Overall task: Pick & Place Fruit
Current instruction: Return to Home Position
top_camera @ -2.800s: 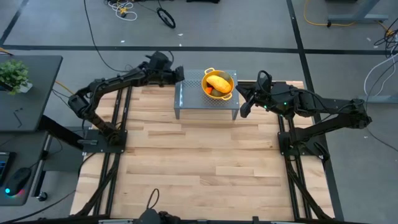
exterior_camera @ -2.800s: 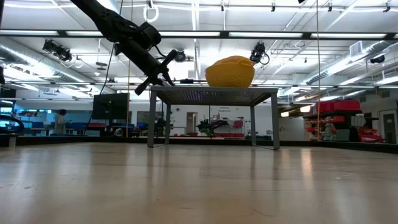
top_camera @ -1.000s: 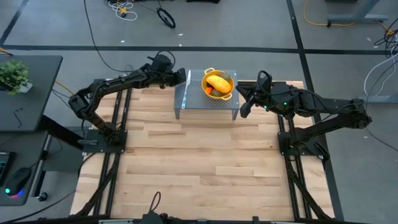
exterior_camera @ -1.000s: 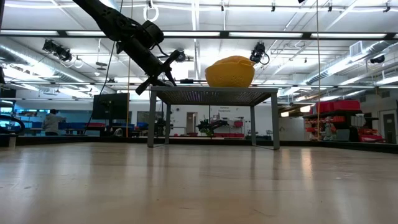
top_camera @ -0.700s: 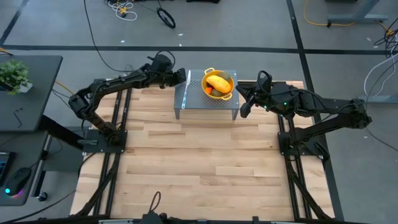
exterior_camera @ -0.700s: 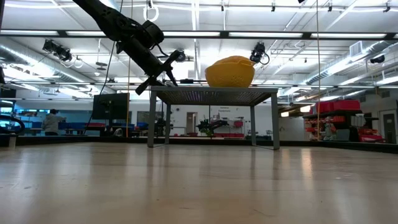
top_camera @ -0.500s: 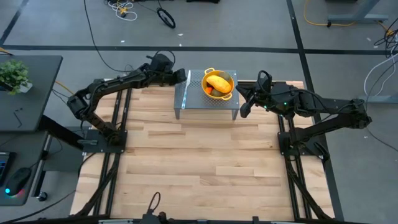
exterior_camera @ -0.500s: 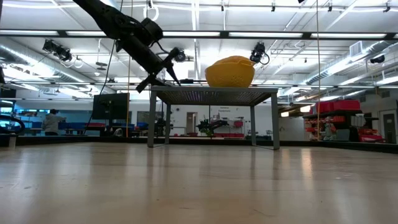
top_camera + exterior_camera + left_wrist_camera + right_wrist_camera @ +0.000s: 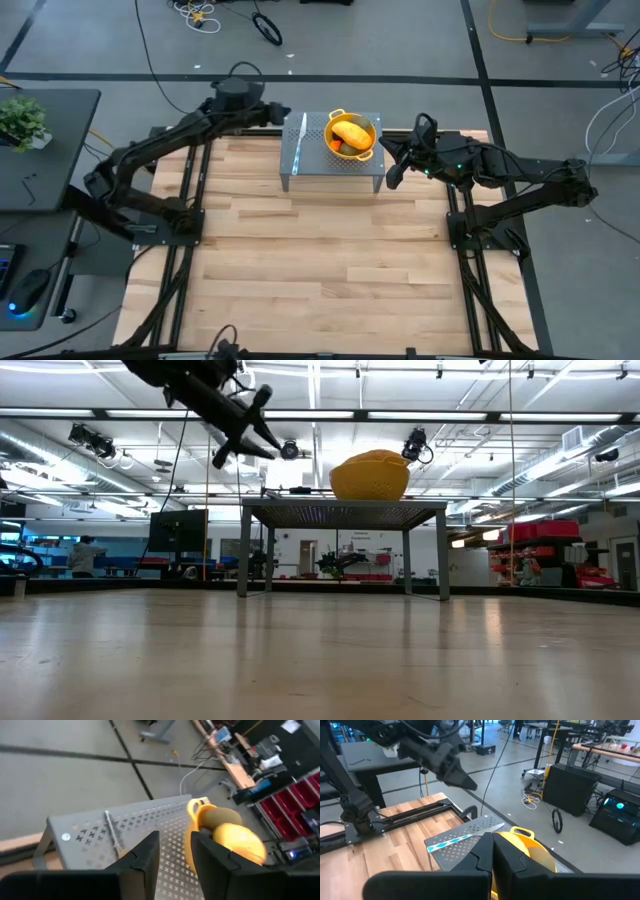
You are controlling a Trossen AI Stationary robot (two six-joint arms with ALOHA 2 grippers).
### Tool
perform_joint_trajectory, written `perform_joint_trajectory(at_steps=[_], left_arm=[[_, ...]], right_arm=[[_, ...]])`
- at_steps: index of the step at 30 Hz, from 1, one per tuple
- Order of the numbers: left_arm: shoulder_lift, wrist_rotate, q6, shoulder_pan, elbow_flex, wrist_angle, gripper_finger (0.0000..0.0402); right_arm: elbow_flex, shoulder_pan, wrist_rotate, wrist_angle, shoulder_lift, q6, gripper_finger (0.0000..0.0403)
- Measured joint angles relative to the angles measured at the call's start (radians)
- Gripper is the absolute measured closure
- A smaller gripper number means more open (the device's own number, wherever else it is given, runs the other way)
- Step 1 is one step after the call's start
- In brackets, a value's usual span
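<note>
1. Wooden table point(image 9: 320, 260), with a grey shelf point(image 9: 312, 158) at its far edge.
2. Left claw point(image 9: 175, 845) hangs above and just off the shelf's left end, fingers slightly apart, empty.
3. Right claw point(image 9: 492, 855) waits off the shelf's right end, fingers pressed together, empty.
4. Yellow colander point(image 9: 374, 128) stands on the shelf's right half.
5. Fruit point(image 9: 351, 132) lies inside the colander.
6. Knife point(image 9: 302, 135) lies flat on the shelf, left of the colander.

Left pincer point(image 9: 258, 422), seemingly open, above shelf point(image 9: 343, 508)

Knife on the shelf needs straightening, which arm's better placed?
Probably left. Its open left pincer hangs by the left end of the shelf, where the knife lies. The right pincer sits at the right end, with the yellow colander between it and the knife.
</note>
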Motion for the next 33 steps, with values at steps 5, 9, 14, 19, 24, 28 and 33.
perform_joint_trajectory(at_steps=[5, 9, 14, 19, 24, 28, 33], left_arm=[[-0.066, 0.003, 0.07, -0.001, 0.0, 0.001, 0.0291], [-0.093, -0.003, 0.104, -0.001, 0.0, -0.003, 0.0298], [-0.104, -0.007, 0.148, -0.004, 0.0, -0.006, 0.032], [-0.105, -0.054, 0.178, -0.035, 0.0, -0.004, 0.0369], [-0.105, -0.056, 0.19, -0.086, 0.0, -0.003, 0.0394], [-0.112, -0.103, 0.204, -0.15, 0.0, -0.007, 0.0396], [-0.172, -0.182, 0.258, -0.25, -0.001, -0.007, 0.0397]], right_arm=[[0.0, 0.0, 0.0, 0.013, 0.0, -0.014, 0.0398], [0.0, 0.0, -0.004, 0.013, 0.0, -0.015, 0.0398], [0.0, 0.0, -0.011, 0.013, 0.0, -0.015, 0.0398], [0.0, 0.002, -0.011, 0.012, 0.0, -0.015, 0.0398], [0.0, 0.002, -0.05, 0.012, 0.0, -0.015, 0.0398], [0.0, 0.002, -0.056, 0.012, 0.0, -0.015, 0.0398], [0.0, 0.002, -0.056, 0.012, 0.0, -0.006, 0.0398]])
